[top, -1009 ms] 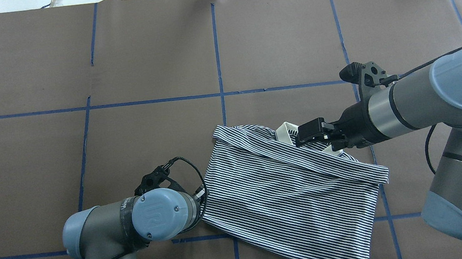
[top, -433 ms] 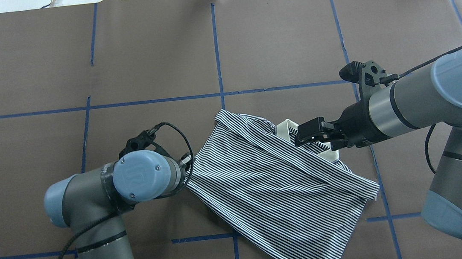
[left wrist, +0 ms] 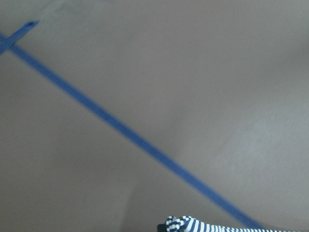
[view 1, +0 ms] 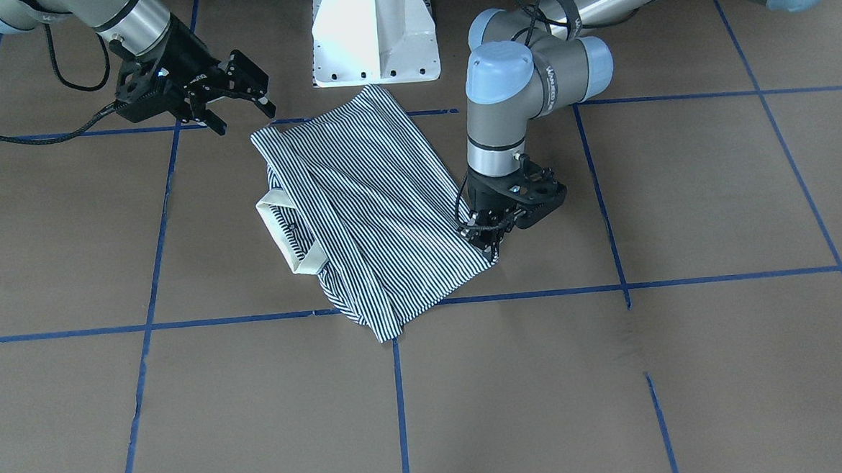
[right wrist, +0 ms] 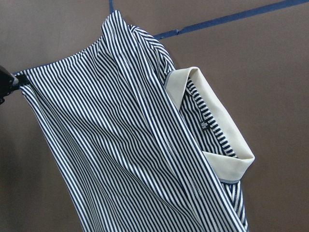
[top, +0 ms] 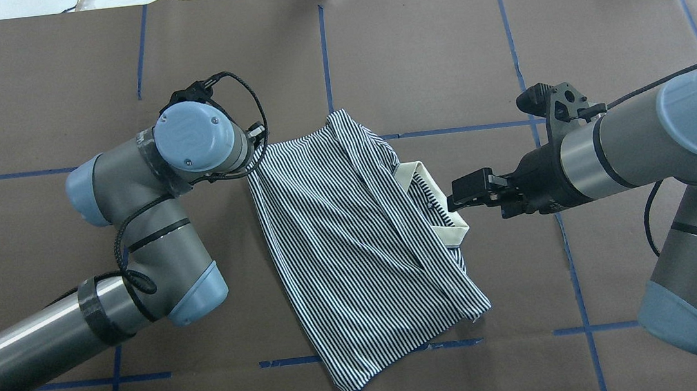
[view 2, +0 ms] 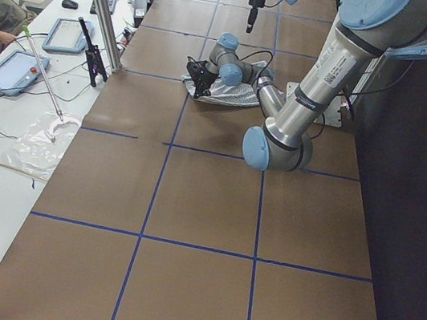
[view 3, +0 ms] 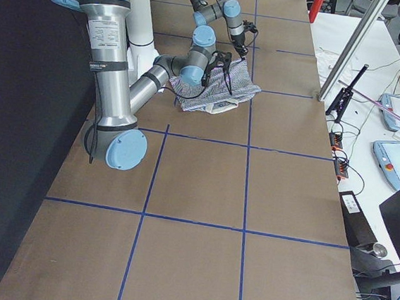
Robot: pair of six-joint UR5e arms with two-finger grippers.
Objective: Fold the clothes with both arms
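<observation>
on the brown tabletop point(top: 424, 51), crossed by blue tape lines point(top: 325, 62), two arms reach in from opposite sides; the left arm point(top: 129, 199) bends at the elbow and turns its wrist straight down at the shirt's far corner on its own side; the right arm point(top: 640, 132) stretches in nearly level, its wrist aimed at the collar side of the shirt; between them lies the polo shirt point(top: 340, 241), striped navy and white, folded into a long narrow shape that runs slantwise from the far cross line of tape down toward the white pedestal base point(view 1: 374, 30); a lengthwise fold lies over its middle, and most of the fabric rests flat on the tabletop; the cream collar point(right wrist: 231, 162) stands open along the edge nearer the right arm, showing the striped inside of the neck; the left jaws are closed on the shirt's corner, low over the tabletop, and the left wrist view shows a bunched bit of striped cloth at its lower edge; the right jaws stand wide apart with nothing between them, and in the overhead view they sit just beside the collar, though whether they touch it cannot be told; a small dark neck label point(right wrist: 204, 123) sits inside the collar band.
</observation>
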